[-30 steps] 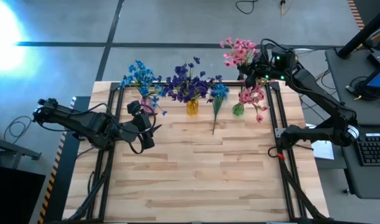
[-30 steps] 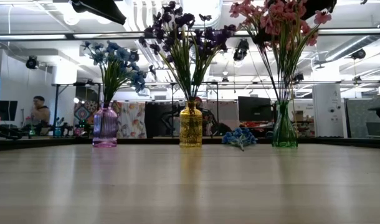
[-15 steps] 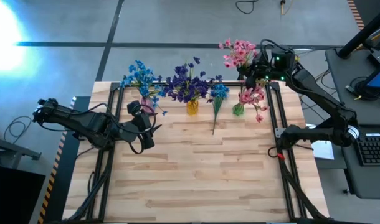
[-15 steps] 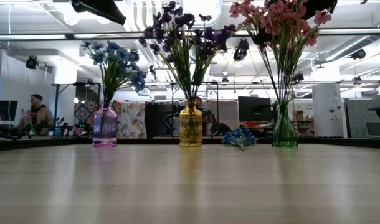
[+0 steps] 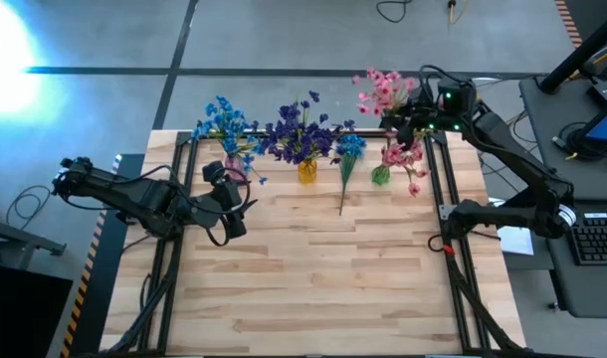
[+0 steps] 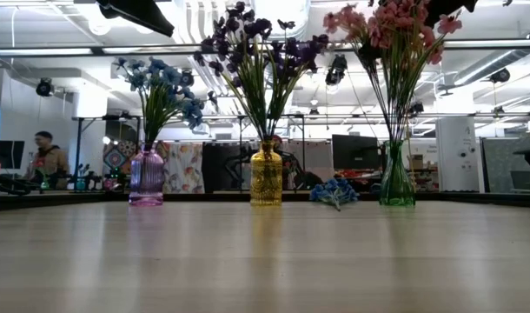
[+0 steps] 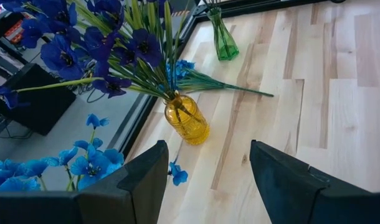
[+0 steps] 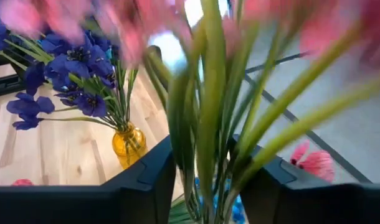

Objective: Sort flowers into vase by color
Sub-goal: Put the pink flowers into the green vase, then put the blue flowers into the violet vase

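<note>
The right wrist view alone shows the right tool (image 8: 205, 180) parted narrowly around green stems of the pink-blossomed sprigs (image 5: 385, 89), above the green glass vase (image 5: 381, 176). From overhead, a blue sprig (image 5: 346, 159) lies flat on the pale wooden counter (image 5: 313, 278). The left tool (image 7: 205, 180) hangs wide and empty near the purple sprigs (image 7: 103, 43) in the amber glass vase (image 7: 187, 121). No writing is legible. The low view shows a workshop with a person (image 6: 44, 156).

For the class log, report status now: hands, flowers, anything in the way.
Right hand open around pink flowers above green vase. Left hand open, idle. One blue sprig lying on table. Nothing in the way.
</note>
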Tool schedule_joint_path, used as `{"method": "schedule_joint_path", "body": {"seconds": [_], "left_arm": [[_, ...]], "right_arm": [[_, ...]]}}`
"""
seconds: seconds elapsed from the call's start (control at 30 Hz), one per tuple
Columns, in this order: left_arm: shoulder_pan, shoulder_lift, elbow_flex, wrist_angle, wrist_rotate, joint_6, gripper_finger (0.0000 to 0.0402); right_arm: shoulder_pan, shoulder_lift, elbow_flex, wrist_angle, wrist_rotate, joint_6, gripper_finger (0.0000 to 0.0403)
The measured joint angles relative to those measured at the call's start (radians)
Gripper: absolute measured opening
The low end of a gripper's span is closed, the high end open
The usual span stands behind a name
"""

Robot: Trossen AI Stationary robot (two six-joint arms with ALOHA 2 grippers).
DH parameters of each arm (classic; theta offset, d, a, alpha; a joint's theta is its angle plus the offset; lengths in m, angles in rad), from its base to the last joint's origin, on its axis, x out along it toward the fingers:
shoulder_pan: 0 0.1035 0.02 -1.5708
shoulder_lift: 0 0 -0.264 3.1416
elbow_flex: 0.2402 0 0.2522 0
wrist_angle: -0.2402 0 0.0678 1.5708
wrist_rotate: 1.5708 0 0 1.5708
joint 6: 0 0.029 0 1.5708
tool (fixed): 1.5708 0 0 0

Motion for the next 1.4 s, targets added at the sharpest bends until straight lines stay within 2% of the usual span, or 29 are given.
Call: {"method": "schedule_joint_path", "body": {"seconds": [0.27, 0.6, 0.8, 1.0, 1.4], "left_arm": [[0.0, 0.0, 0.0, 0.0, 0.0, 0.0, 0.021], [0.0, 0.0, 0.0, 0.001, 0.0, -0.004, 0.021], [0.0, 0.0, 0.0, 0.003, 0.0, -0.005, 0.021], [0.0, 0.0, 0.0, 0.005, 0.0, -0.008, 0.021], [0.0, 0.0, 0.0, 0.005, 0.0, -0.008, 0.021]], "right_arm": [[0.0, 0.001, 0.033, -0.088, 0.006, 0.004, 0.018], [0.0, 0.0, 0.156, -0.232, 0.108, 0.021, 0.0213], [0.0, 0.001, 0.248, -0.328, 0.116, 0.083, 0.0222], [0.0, 0.002, 0.337, -0.408, 0.184, 0.134, 0.022], [0.0, 0.002, 0.46, -0.387, 0.178, 0.191, 0.0219]]}}
